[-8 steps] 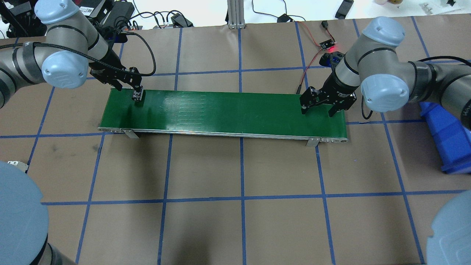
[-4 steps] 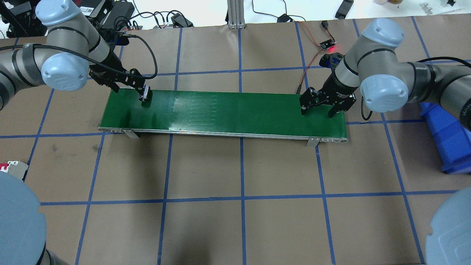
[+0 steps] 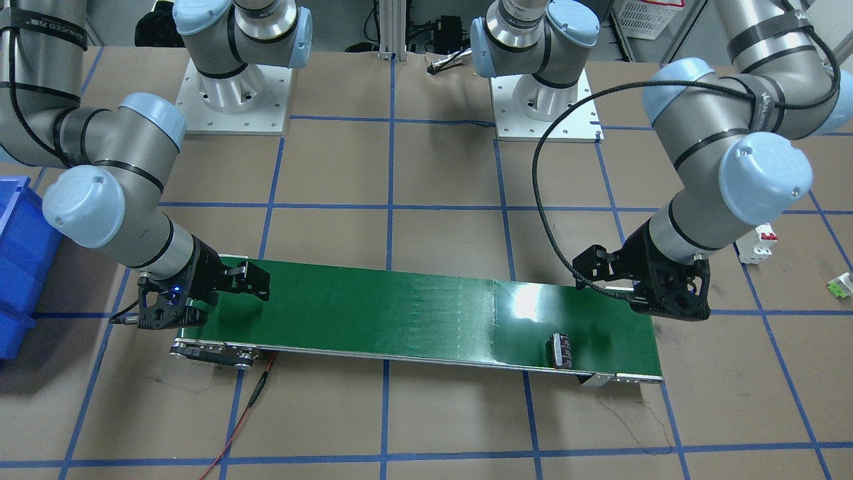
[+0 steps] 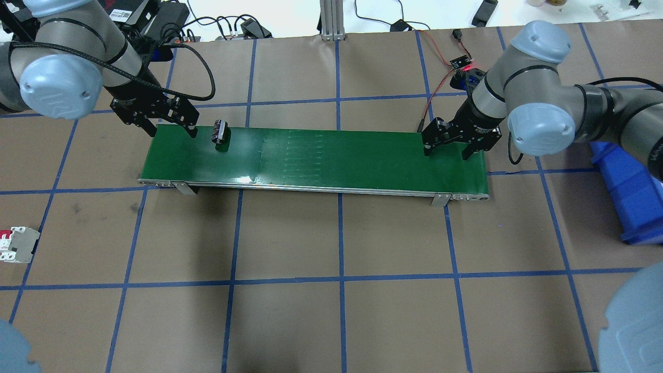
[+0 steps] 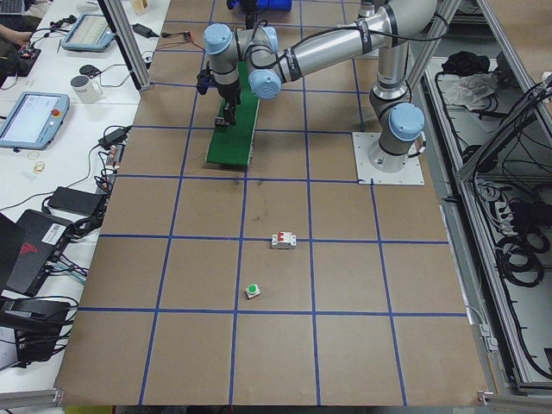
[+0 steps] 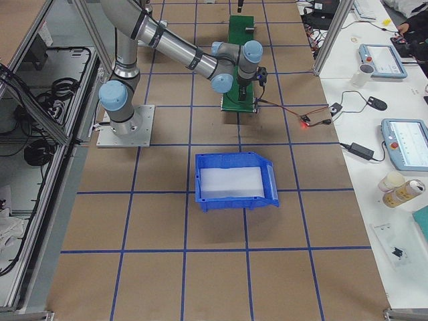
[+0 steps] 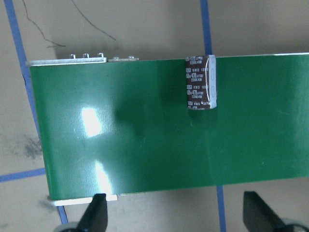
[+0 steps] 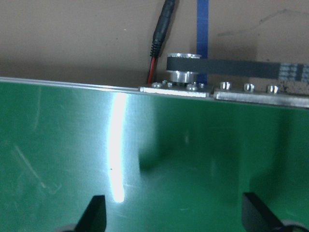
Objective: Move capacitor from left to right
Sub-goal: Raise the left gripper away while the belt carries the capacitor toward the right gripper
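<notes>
The capacitor (image 4: 221, 131), a small dark block with pale stripes, lies free on the green conveyor belt (image 4: 336, 155) near its left end. It also shows in the front view (image 3: 561, 351) and the left wrist view (image 7: 200, 83). My left gripper (image 4: 172, 128) is open and empty. It hovers over the belt's left end, just left of the capacitor and apart from it. My right gripper (image 4: 448, 154) is open and empty over the belt's right end. Its wrist view shows only the bare belt (image 8: 193, 159) between its fingers.
A blue bin (image 4: 627, 191) stands right of the belt. A white breaker with a red switch (image 4: 18, 244) lies on the left part of the table. A small green-and-white piece (image 5: 252, 291) lies near it. A red-lit sensor board with wires (image 4: 461, 65) sits behind the belt's right end.
My left gripper has opened, let go of the capacitor and risen. The capacitor now lies on the belt, further right than before. The right arm has barely moved.
</notes>
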